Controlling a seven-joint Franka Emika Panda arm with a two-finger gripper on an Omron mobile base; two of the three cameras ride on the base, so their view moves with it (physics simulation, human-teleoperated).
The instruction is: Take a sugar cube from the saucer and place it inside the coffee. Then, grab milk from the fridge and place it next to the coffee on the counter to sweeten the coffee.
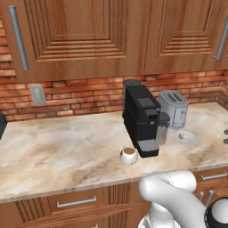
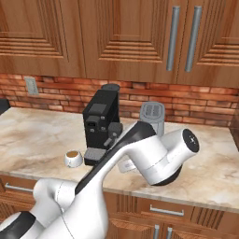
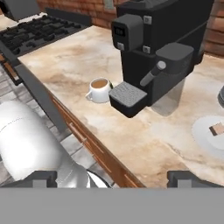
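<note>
The coffee (image 1: 128,155) (image 2: 73,158) (image 3: 99,89), a small white cup of brown liquid, stands on the counter (image 1: 67,147) just left of the black coffee machine's drip tray. The saucer (image 1: 185,136) (image 3: 209,136) lies to the machine's right, in front of the toaster, with a brown sugar cube (image 1: 181,136) (image 3: 216,129) on it. My gripper (image 3: 114,178) is open, hovering off the counter's front edge with nothing between its fingers, well short of both cup and saucer. The milk and the fridge are out of view.
The black coffee machine (image 1: 141,118) (image 2: 100,122) (image 3: 162,48) stands between cup and saucer, its steam wand jutting forward. A silver toaster (image 1: 173,109) (image 2: 152,116) sits behind the saucer. A gas stove (image 3: 39,30) lies left of the counter. Wooden cabinets hang overhead.
</note>
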